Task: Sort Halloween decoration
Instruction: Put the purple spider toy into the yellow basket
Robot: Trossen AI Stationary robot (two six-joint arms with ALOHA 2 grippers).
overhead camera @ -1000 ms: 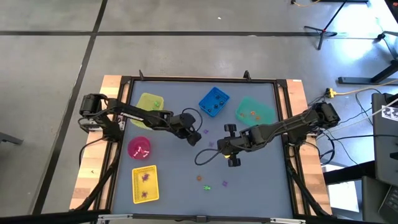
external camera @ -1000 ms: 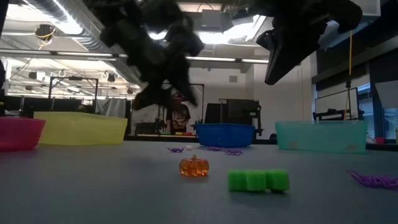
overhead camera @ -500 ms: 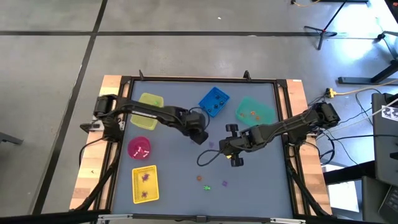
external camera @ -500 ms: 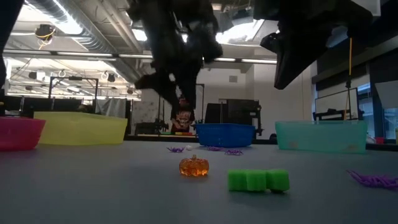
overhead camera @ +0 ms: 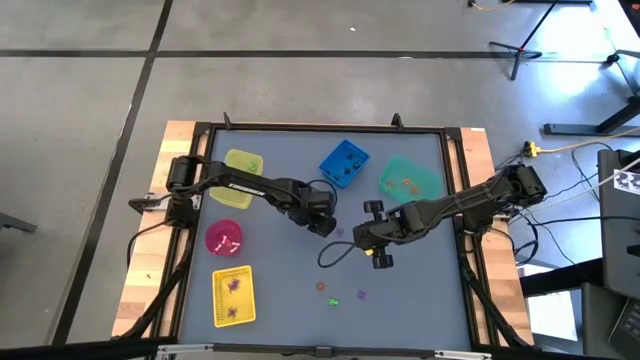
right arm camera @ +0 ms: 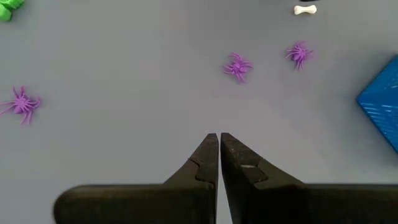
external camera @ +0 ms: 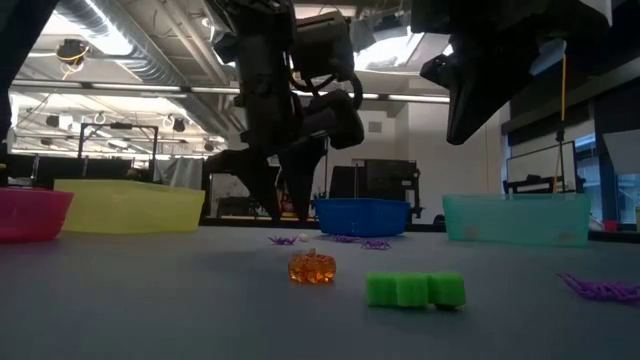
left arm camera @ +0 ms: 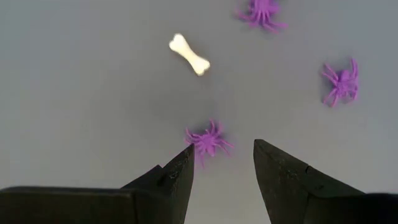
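A grey surface (overhead camera: 400,290) seen from above, framed by a raised rail, with two dark robot arms reaching toward its middle. The landmark is the blue bin (overhead camera: 344,163) at the far centre.

The left gripper (overhead camera: 327,224) hangs just nearer than the blue bin, pointing down. Its fingers (left arm camera: 171,177) stand apart, with nothing between them yet. Through its wrist camera a purple spider (left arm camera: 209,139) lies just ahead of the gap between the tips — the arm seems lined up to drop onto it. A white bone (left arm camera: 189,53) and two more purple spiders (left arm camera: 340,82) lie farther off, apart from one another, so there looks to be room to close without catching a neighbour.

The right gripper (overhead camera: 361,236) waits beside the left one, also on the near side of the blue bin, fingers (right arm camera: 207,158) pressed together and empty, raised above the surface. The two grippers are near each other — the tightest spot here.

More decorations sit well nearer than the blue bin: an orange pumpkin (external camera: 312,267) and a green piece (external camera: 415,290), with another purple spider (external camera: 600,289) off to one side.

Other containers ring the blue bin: a teal bin (overhead camera: 410,178) on one side, a yellow bin (overhead camera: 240,166) on the other, then a pink bowl (overhead camera: 223,238) and a yellow tray (overhead camera: 233,296) holding purple pieces, nearer the left rail. The middle of the surface is otherwise open.
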